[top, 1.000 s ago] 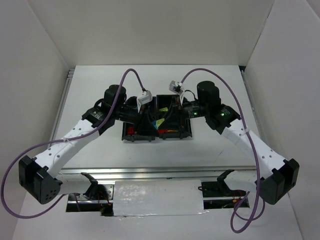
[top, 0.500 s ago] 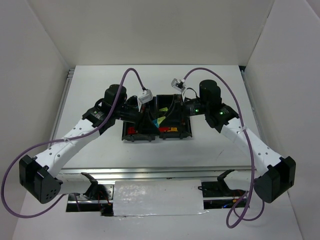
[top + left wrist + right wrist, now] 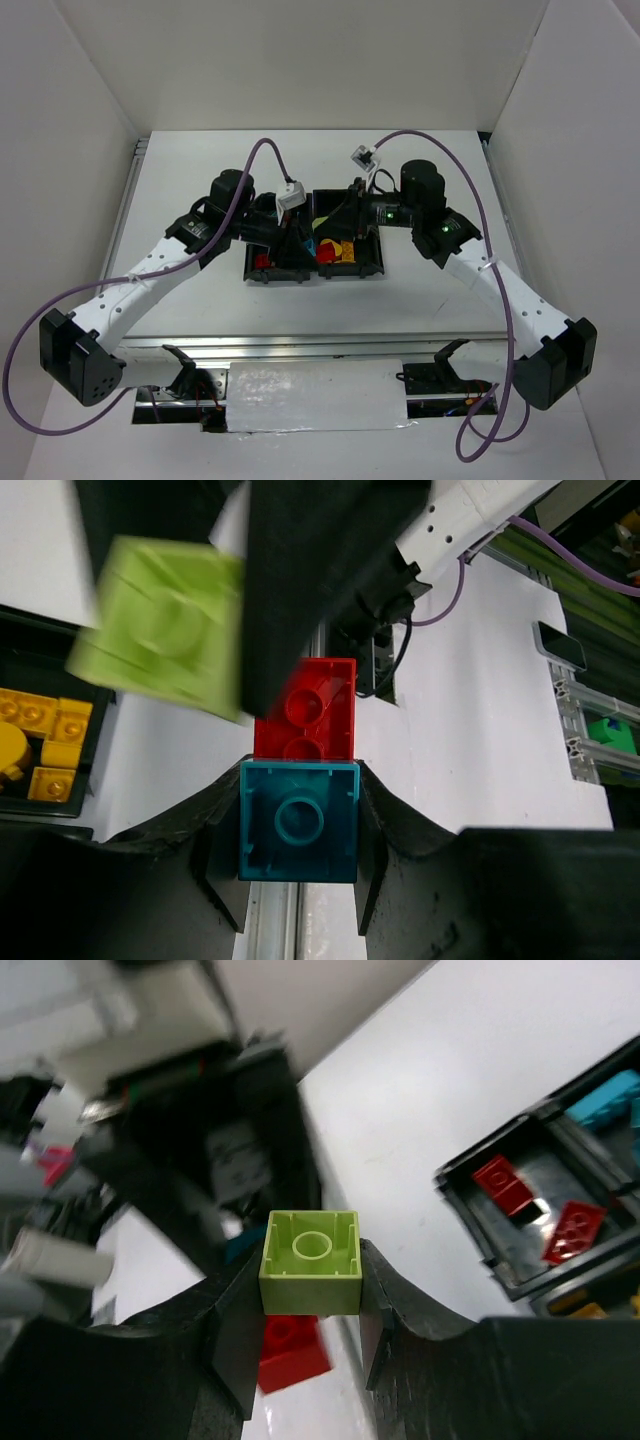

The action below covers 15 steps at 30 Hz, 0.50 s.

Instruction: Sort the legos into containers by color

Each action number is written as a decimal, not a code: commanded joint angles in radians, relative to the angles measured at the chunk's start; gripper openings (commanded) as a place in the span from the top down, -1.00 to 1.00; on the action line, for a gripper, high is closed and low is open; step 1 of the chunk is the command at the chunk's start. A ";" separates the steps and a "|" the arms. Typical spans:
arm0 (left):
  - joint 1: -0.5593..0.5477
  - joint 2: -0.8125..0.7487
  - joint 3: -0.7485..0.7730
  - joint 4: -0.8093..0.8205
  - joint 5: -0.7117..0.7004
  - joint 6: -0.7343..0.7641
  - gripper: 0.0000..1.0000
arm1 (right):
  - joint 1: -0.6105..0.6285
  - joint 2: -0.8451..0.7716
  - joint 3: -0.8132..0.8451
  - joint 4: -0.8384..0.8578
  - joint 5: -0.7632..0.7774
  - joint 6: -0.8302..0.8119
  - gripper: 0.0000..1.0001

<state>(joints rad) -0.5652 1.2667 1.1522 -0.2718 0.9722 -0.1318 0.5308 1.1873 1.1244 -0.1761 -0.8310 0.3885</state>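
The left gripper is clenched on a cyan-blue square plastic brick, with one finger pressing on each side of it. Directly beyond its fingertips, a red rectangular plastic brick lies edge to edge against the cyan-blue one. Whether the two are joined I cannot tell. Further ahead and to the left of these fingers is a lime green square plastic brick, blurred, next to a black finger of the other arm. To the left of the left gripper, some yellow-orange bricks lie in one compartment of the black plastic tray.

The right gripper grasps the lime green square plastic brick between its two fingers, with the hollow underside turned to the wrist camera. Just beneath its fingertips the red rectangular plastic brick appears, with a bit of cyan-blue beside it. To the right of the right gripper, well apart, is a corner of the tray. There two red bricks lie in one compartment, and cyan-blue bricks lie in the compartment beyond it.

Seen from above, both grippers are over the tray, close to each other, near its middle.
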 commanded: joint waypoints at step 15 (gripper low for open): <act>-0.007 -0.027 0.015 -0.063 -0.044 0.032 1.00 | -0.064 0.207 0.074 -0.046 0.756 0.148 1.00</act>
<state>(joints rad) -0.5694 1.2667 1.1522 -0.3428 0.9443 -0.1295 0.4793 1.3098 1.1465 -0.1566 -0.2989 0.5343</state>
